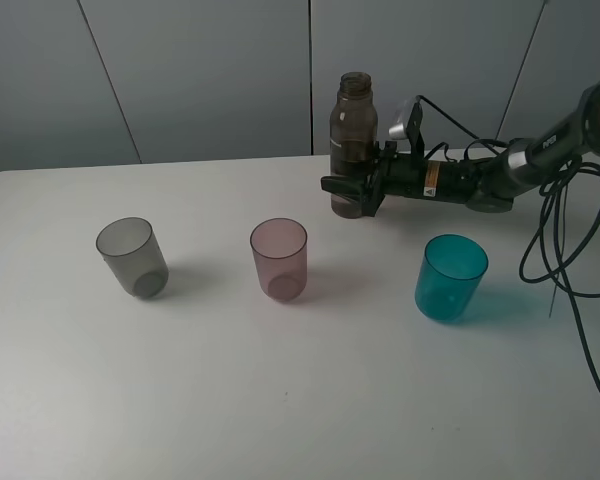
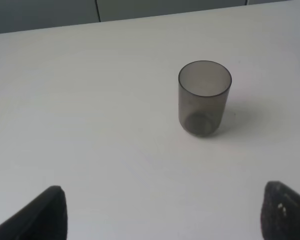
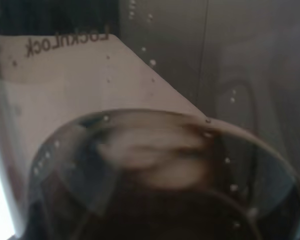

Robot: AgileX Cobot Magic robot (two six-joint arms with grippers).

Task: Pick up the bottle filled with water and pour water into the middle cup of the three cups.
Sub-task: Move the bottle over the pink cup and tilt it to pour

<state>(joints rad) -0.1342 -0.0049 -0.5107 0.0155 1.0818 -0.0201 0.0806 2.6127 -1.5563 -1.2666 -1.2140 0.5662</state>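
Observation:
The smoky brownish bottle [image 1: 353, 125] stands upright at the back of the white table [image 1: 280, 400], neck open. My right gripper [image 1: 351, 192] comes in from the right and is shut on the bottle's lower part. The bottle's wall and its water [image 3: 155, 165] fill the right wrist view. The three cups stand in a row in front: smoky grey [image 1: 132, 256], pale pink middle cup [image 1: 279, 259], teal-blue [image 1: 450, 277]. The pink cup is in front and to the left of the bottle. My left gripper [image 2: 165, 190] is open and empty, with the grey cup [image 2: 204, 97] ahead of it.
Black cables [image 1: 565, 250] loop down from the right arm over the table's right side, behind and beside the teal cup. A grey panelled wall [image 1: 200, 70] rises behind the table. The left arm does not show in the exterior high view.

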